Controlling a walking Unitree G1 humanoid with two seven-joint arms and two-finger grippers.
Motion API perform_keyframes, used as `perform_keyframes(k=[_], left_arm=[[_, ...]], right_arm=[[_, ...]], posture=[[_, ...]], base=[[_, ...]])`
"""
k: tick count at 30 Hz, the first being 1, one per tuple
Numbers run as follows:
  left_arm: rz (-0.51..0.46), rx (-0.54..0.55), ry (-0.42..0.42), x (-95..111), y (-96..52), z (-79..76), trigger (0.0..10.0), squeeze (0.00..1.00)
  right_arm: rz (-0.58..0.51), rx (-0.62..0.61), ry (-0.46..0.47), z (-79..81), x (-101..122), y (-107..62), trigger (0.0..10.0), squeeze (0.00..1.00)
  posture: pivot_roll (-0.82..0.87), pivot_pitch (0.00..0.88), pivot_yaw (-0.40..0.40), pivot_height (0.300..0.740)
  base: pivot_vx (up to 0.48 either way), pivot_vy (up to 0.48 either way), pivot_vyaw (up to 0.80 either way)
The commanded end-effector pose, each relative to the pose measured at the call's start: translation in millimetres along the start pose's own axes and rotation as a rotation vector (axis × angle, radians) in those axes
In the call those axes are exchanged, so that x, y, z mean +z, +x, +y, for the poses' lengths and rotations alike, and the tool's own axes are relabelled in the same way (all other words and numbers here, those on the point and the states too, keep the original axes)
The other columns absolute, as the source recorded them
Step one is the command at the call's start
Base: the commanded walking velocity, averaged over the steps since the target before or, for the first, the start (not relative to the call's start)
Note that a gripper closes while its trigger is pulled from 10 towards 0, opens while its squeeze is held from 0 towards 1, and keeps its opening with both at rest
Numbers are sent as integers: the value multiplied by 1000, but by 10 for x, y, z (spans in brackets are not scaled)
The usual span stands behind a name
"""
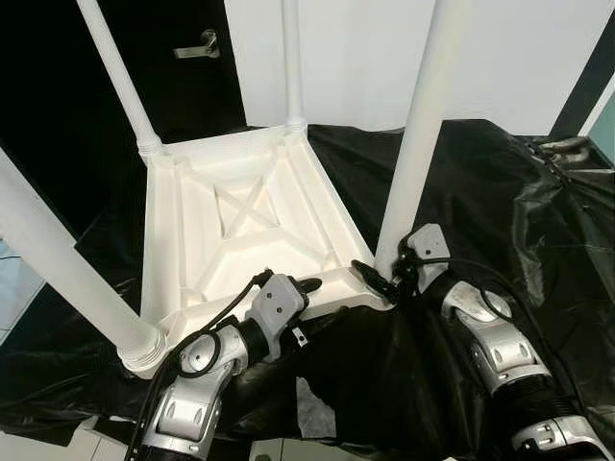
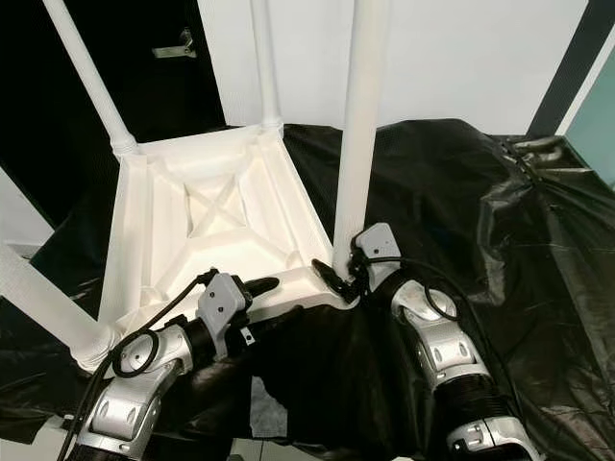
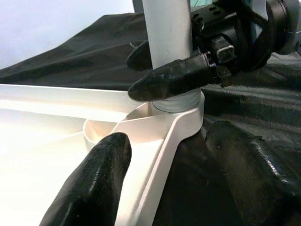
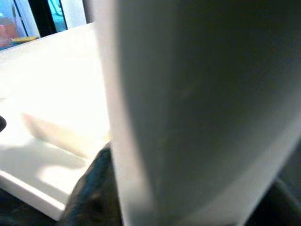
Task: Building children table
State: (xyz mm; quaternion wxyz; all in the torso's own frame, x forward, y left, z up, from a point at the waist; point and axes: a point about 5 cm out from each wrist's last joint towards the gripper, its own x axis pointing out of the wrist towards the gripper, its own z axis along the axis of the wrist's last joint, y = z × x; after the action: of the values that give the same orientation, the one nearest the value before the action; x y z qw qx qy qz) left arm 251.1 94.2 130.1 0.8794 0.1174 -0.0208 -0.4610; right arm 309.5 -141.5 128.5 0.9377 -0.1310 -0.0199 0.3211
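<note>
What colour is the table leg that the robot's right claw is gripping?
White, like the upturned tabletop. The leg held by the right gripper shows best in the left eye view.

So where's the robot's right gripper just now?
The right gripper is clamped round the base of the near-right table leg, at the upturned white tabletop's corner.

Tabletop [image 1: 240, 230]: white moulded plastic, smooth, faint sheen. Leg [image 1: 415, 134] between my right fingers: same plastic, satin. Sheet [image 1: 519, 221] beneath: thin black plastic film, crinkled, glossy. My fingertips [image 3: 94, 183]: black, glossy, rubbery-looking. My arms [image 1: 495, 341]: silver, smooth metal-look shells.
</note>
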Motion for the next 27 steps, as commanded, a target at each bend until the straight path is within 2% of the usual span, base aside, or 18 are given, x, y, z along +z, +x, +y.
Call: perform_keyframes(k=[1,7,8,9,10,12,13,14,15,16,17,18,20,21,22,23,27], left_arm=[[13,78,-2,-11,-23,28,10000,0],[8,69,-6,-1,-7,7,10000,0],[8,68,-5,0,-5,6,10000,0],[8,68,-5,0,-5,6,10000,0],[5,70,-6,4,-1,15,10000,0],[7,81,-16,-9,-4,35,10000,0],[7,81,-16,-9,-4,35,10000,0],[10,74,2,-6,8,18,10000,0],[10,74,2,-6,8,18,10000,0],[-4,81,-35,-7,2,13,10000,0],[11,70,-3,-17,23,-16,10000,0],[11,70,-3,-17,23,-16,10000,0],[-8,52,-17,-11,29,-47,10000,0],[-8,52,-17,-11,29,-47,10000,0],[-8,51,-35,-16,68,-49,10000,0],[-10,46,-31,-14,76,-46,10000,0],[-10,55,-21,5,107,-11,10000,0]], right_arm=[[47,-16,-5,-9,-98,-40,0,0],[39,-84,30,-25,-121,-90,0,0],[41,-109,35,-29,-127,-104,2706,0],[41,-109,35,-29,-127,-104,2706,0],[42,-156,49,-24,-132,-122,10000,0],[40,-243,59,14,-121,-146,10000,0],[40,-243,59,14,-121,-146,10000,0],[37,-301,90,30,-121,-167,10000,0],[37,-301,90,30,-121,-167,10000,0],[43,-371,109,53,-118,-175,10000,0],[45,-449,131,79,-119,-201,10000,0],[45,-449,131,79,-119,-201,10000,0],[66,-584,145,139,-135,-223,10000,0],[66,-584,145,139,-135,-223,10000,0],[80,-720,170,216,-146,-242,10000,0],[90,-771,180,252,-150,-243,10000,0],[71,-691,222,335,-121,-174,10000,0]], posture=[[116,0,30,740],[108,0,29,740],[108,0,29,740],[108,0,29,740],[95,0,25,740],[92,0,40,740],[92,0,40,740],[80,0,13,740],[80,0,13,740],[69,0,45,740],[65,0,16,740],[65,0,16,740],[56,0,39,740],[56,0,39,740],[55,0,25,740],[52,0,36,740],[44,0,34,740]], base=[[0,0,0],[0,0,0],[0,0,0],[0,0,0],[0,0,0],[0,0,0],[0,0,0],[0,0,0],[0,0,0],[0,0,0],[0,0,0],[0,0,0],[0,0,0],[0,0,0],[0,0,0],[0,0,0],[0,0,0]])
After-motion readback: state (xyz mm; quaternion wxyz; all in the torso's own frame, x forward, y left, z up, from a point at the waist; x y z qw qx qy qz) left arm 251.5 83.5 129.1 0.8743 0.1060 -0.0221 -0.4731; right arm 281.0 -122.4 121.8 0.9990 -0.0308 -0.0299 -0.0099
